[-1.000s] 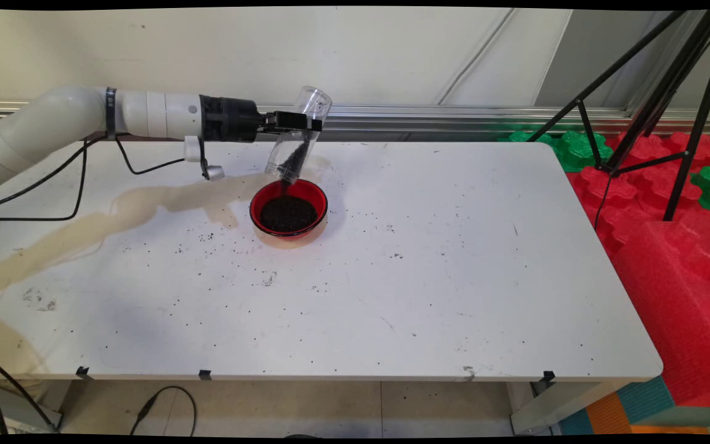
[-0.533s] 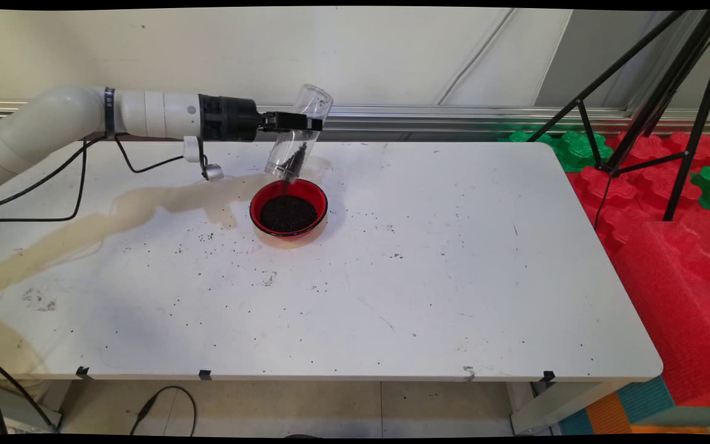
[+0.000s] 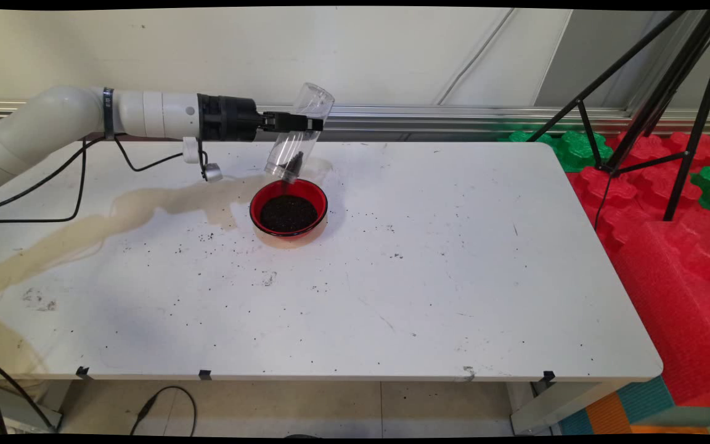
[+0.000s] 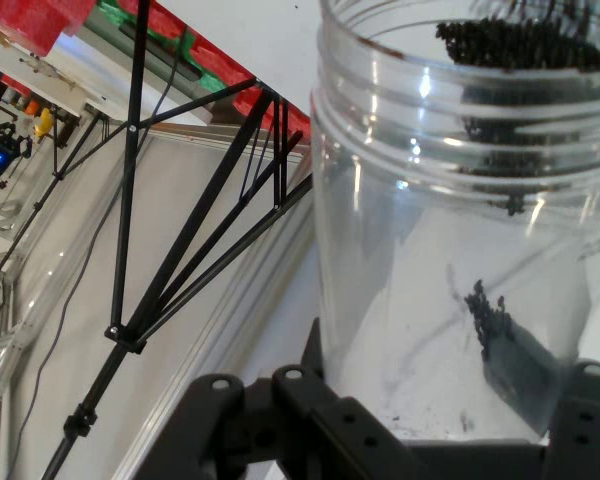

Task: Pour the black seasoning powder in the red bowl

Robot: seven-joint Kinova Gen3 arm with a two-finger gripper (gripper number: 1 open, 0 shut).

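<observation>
- Right now the gripper is clamped on a clear plastic jar, upper-centre of the main frame, jaws closed round its body at about mid-height; jar tipped mouth-down toward lower left, base up toward upper right
- Jar sits between the jaws, not beside them; hand view shows the jar filling the right half of the frame, w/ the black linkage rising at bottom edge on both sides of it
- Red bowl stands on the white table just below the jar mouth, apart from it; bowl holds a bed of dark grains; a small clump of grains lies inside the jar near the mouth
- Risks, as I judge them: mouth hangs over the bowl's upper-left rim, not its centre, so grains could miss or bounce off the rim; loose specks lie scattered on the table round the bowl
- Smooth, tilted jar could slip or turn in the jaws; grip looks firm, can't be sure
- Arm's brownish shadow runs across left of table; tripod at upper right, well apart
</observation>
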